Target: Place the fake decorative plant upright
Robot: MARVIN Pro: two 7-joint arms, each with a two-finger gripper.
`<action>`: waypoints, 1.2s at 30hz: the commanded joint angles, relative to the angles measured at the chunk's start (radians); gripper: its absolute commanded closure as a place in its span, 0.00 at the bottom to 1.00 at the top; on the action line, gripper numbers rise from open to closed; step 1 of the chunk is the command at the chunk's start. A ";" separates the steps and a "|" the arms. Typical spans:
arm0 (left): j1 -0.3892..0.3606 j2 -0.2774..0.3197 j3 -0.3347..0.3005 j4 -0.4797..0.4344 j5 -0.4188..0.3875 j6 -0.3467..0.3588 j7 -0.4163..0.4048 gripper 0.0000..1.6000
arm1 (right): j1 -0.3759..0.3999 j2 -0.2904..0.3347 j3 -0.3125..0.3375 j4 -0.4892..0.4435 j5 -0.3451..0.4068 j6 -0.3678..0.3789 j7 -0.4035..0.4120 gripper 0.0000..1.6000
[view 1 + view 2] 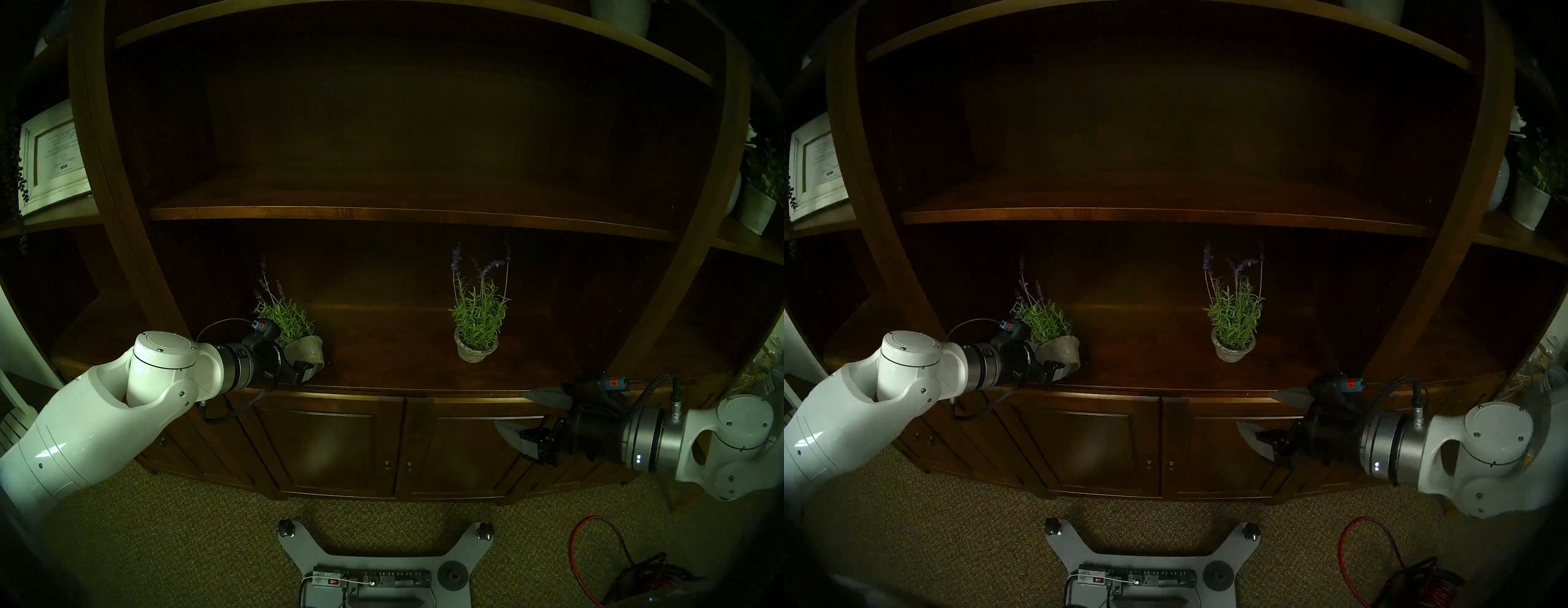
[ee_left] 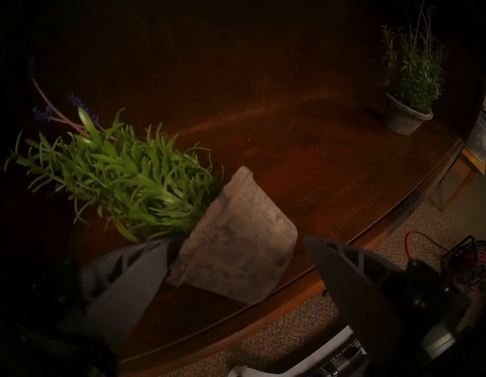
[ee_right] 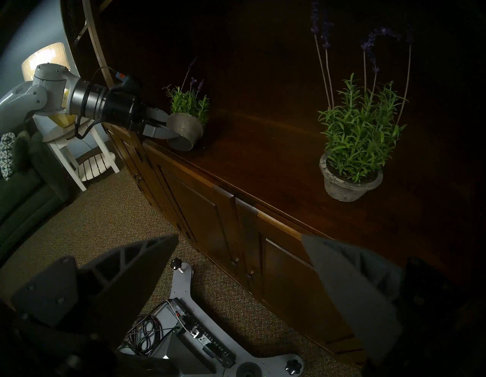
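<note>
The left gripper (image 2: pixel 236 244) stands wide open astride the grey pot (image 2: pixel 234 237) of the tipped lavender plant (image 2: pixel 126 179). The jaws are as far apart as they go and hold nothing. In the left wrist view one finger (image 2: pixel 126 279) lies at the pot's rim, beside the foliage; whether it touches cannot be told. The other finger is apart from the pot, beyond its base end.

The plant lies tilted near the front edge of the cabinet shelf (image 1: pixel 382 373), at its left end. The pot's mouth faces away to the left and the purple flower stalks lean back into the shelf.

The right gripper (image 1: pixel 515 414) hangs open and empty in front of the cabinet, above the level of the shelf edge. A second lavender plant (image 1: pixel 477 327) stands upright well to the right.

Assessment: the pot appears rigid, rough-surfaced and stone-like, so likely to grip well; it probably carries most of the weight. The foliage and stalks look soft and springy and offer no sound hold. The recommended hold is across the pot wall below the rim, clear of the leaves. The pot tapers, so a grip may slide toward the base. Its nearness to the shelf edge is a fall risk.
</note>
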 commanded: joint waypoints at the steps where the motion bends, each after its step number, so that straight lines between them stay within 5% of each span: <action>1: -0.041 0.005 -0.022 -0.004 0.006 0.000 -0.003 0.00 | 0.013 -0.001 0.008 -0.002 0.002 -0.014 0.001 0.00; 36: -0.065 -0.012 0.010 0.026 0.075 -0.001 -0.031 0.00 | 0.014 -0.001 0.008 -0.002 0.002 -0.014 0.002 0.00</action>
